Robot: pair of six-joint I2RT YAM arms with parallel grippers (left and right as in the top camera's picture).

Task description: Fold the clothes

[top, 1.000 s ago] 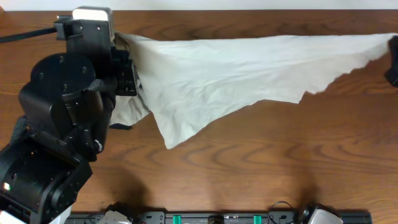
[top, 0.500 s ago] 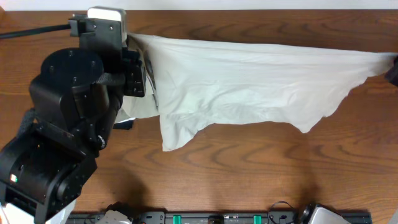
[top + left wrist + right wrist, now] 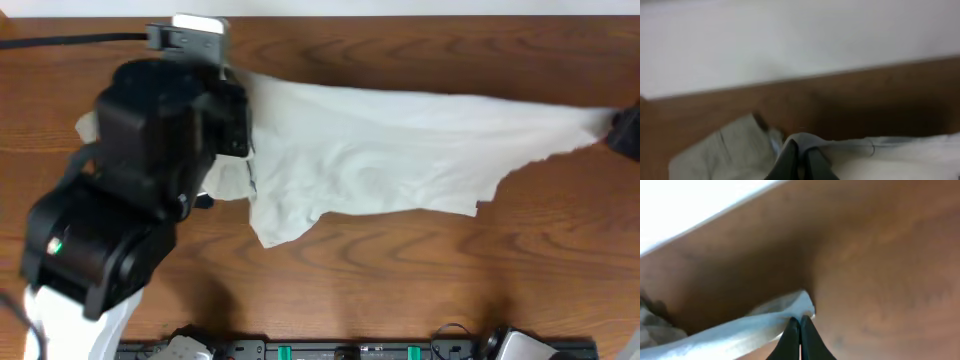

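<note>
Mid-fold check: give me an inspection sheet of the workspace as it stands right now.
Surface: wooden table, brown grain.
Job's things: cream garment stretched wide between both grippers; khaki garment bunched beside the left end.
Clutter: nothing seen.
Grippers: left gripper shut on the cream garment; right gripper shut on its far corner.
Cables: black cable along the far left edge.
Surroundings: white wall behind the table; black rail at the near edge.
</note>
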